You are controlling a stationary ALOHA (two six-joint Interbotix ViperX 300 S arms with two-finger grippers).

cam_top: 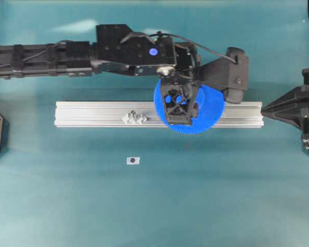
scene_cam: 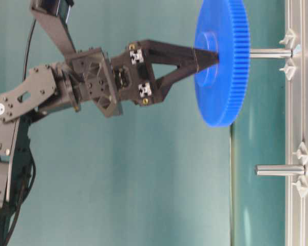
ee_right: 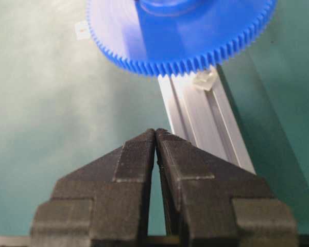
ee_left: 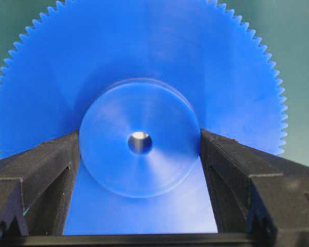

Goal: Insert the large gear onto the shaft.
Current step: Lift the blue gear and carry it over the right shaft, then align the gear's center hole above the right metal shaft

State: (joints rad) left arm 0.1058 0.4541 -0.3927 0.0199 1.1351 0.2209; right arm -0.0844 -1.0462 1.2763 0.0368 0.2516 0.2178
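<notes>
A: Left wrist view first. Left gripper [ee_left: 140,154] pinches the large gear [ee_left: 139,77] by its raised hub, one black ribbed finger at 9 o'clock, one at 3, both touching the hub wall. Centre hole sits dead mid btwn them, w/ smthg pale and silvery showing inside it.

B: That's the shaft tip, I'd guess. Table-level view: gear is held at the tip end, with the shaft [scene_cam: 269,53] standing beyond it twd 3 o'clock and running to the rail [scene_cam: 297,123]. Can't tell whether it's on the tip yet, or how deep. Gear is well short of the rail.

A: So the axis matters. Shaft's long axis runs much the same way as the gripper's reach, gear face square to it. Next move, as I judge it, is to line the hole up w/ the shaft if it's off at all, then a straight push along that axis, no tilt, or the hole binds.

B: Right gripper [ee_right: 155,136]?

A: Pressed together, holding nothing, parked at 3 o'clock off the rail end in overhead view. Left arm is the one on the job.

B: Materials?

A: Gear is bright-blue smooth plastic, fine teeth all round the rim, round hub. Shaft is thin bare metal flanked by clear diamond-shaped brackets. Rail is grooved pale aluminium extrusion. A second pin [scene_cam: 280,170] stands further along it, at 6 o'clock from the first. Small pale tag [cam_top: 133,160] lies flat on the teal table [cam_top: 67,206], apart from everything.
</notes>
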